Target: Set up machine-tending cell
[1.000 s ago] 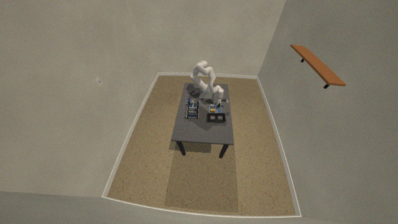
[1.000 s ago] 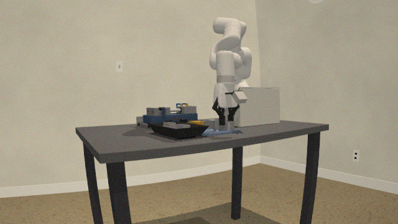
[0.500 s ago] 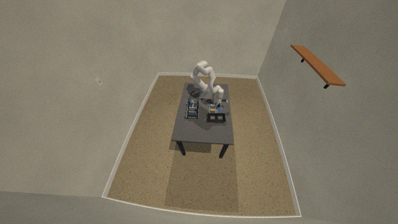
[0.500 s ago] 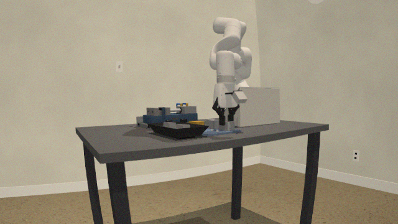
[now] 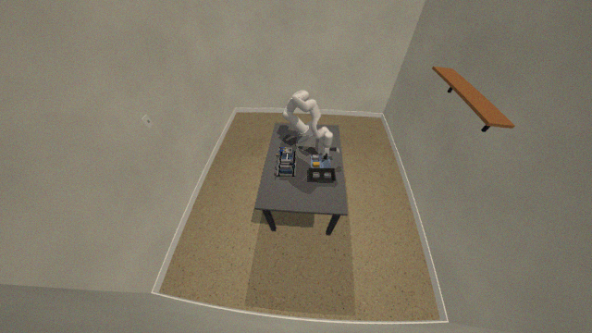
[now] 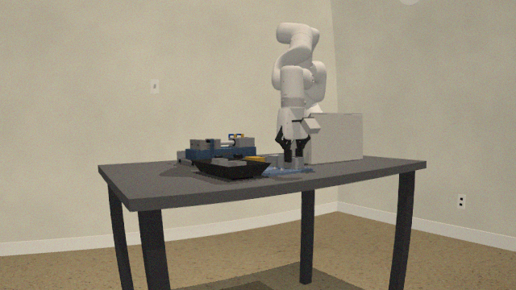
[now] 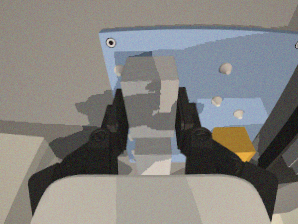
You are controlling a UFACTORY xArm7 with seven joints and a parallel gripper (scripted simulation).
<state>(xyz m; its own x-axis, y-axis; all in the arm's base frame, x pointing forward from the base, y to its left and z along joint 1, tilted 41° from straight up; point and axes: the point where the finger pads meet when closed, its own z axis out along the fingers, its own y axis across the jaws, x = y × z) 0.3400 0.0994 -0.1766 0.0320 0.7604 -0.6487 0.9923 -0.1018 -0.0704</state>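
Note:
My gripper (image 7: 151,101) is low over the blue infeed plate (image 7: 200,76) and is shut on a grey aluminium blank (image 7: 150,92) that lies on the plate; the two black fingers press its long sides. The gripper also shows in the side view (image 6: 293,155) with the blank (image 6: 296,162) under it. A brass blank (image 7: 234,143) lies on the plate to the right of the fingers. The blue vise (image 6: 221,148) stands behind the black outfeed tray (image 6: 230,167), which holds grey parts (image 6: 226,162). From above, the vise (image 5: 284,157) is left of the tray (image 5: 321,175).
A large white box (image 6: 335,138) stands on the table just behind and right of the gripper. Small white pins (image 7: 225,68) stick up from the infeed plate. The tray's dark rim (image 7: 276,129) runs along the plate's right side.

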